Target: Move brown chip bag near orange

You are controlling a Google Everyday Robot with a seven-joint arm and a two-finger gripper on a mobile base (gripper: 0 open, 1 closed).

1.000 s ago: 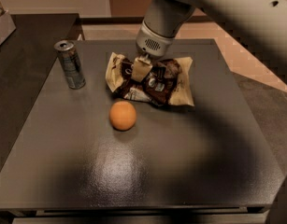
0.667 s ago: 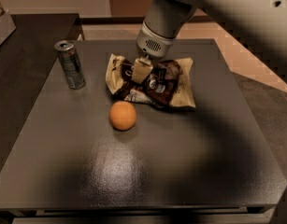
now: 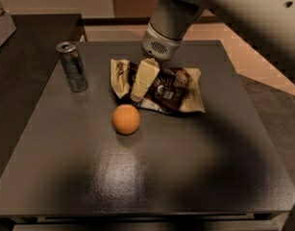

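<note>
While my hand (image 3: 142, 81) sits at the left of the brown chip bag (image 3: 178, 88), just behind the orange (image 3: 126, 119) on the table (image 3: 185, 177), I cannot tell its grip. Probably light, crinkly, slippery: pinch a fold.

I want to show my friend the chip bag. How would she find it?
On the dark table, near its back middle, under the robot's pincer, lies the brown chip bag. Unlike the round orange in front and the upright drink can at its left, it is flat and crinkled.
</note>
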